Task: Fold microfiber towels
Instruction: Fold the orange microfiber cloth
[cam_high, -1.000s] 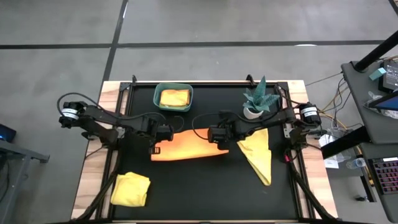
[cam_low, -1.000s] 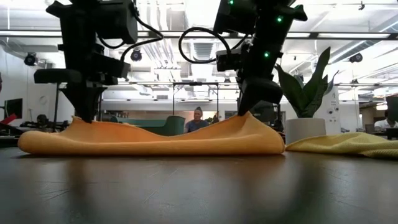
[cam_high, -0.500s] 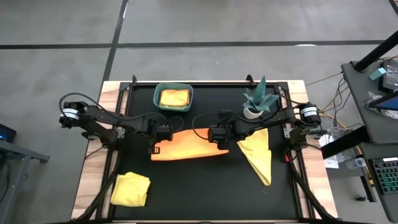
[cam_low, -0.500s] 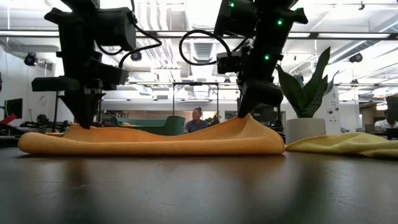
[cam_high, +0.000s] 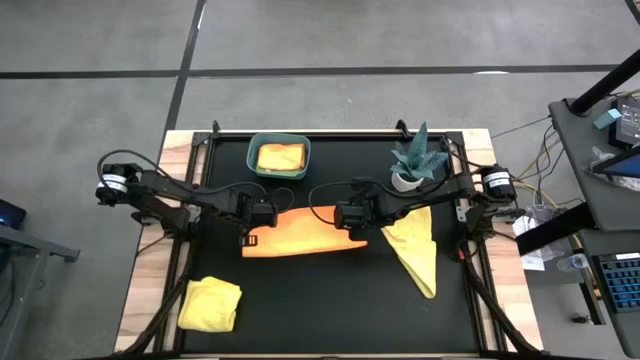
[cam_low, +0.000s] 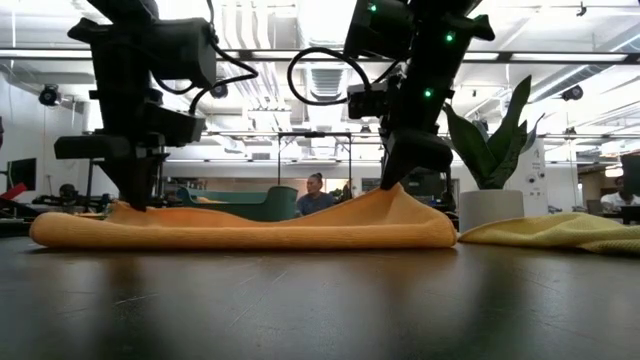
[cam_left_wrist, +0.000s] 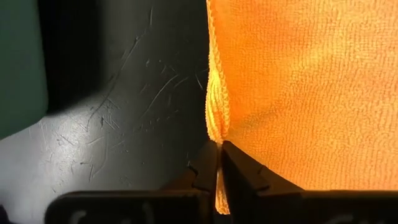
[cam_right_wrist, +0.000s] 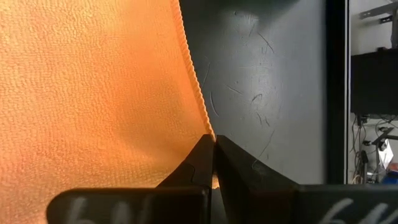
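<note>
Microfiber towels lie spread over the black tabletop (cam_high: 330, 300), and the orange towel (cam_high: 300, 235) at the centre of the high view is the one in hand. It reads as light, limp and slightly grippy (it sags between its two pinched ends in the low view), so it will drape and trail, not hold a shape; hemmed edges and corners are the sensible places to take it. The left gripper (cam_left_wrist: 219, 163) is closed on the hem at the towel's left end, and the right gripper (cam_right_wrist: 212, 155) is clamped on the hem at its right end, holding that end a little off the surface.

A yellow towel (cam_high: 415, 250) lies just right of the orange one, its corner close to the right gripper, and could be dragged along. Another yellow towel (cam_high: 210, 303) sits bunched at lower left, well apart. The teal bin (cam_high: 279, 158), holding a yellow cloth, and the potted plant (cam_high: 415, 162) stand just above. Open room lies below, toward the bottom of the frame.
</note>
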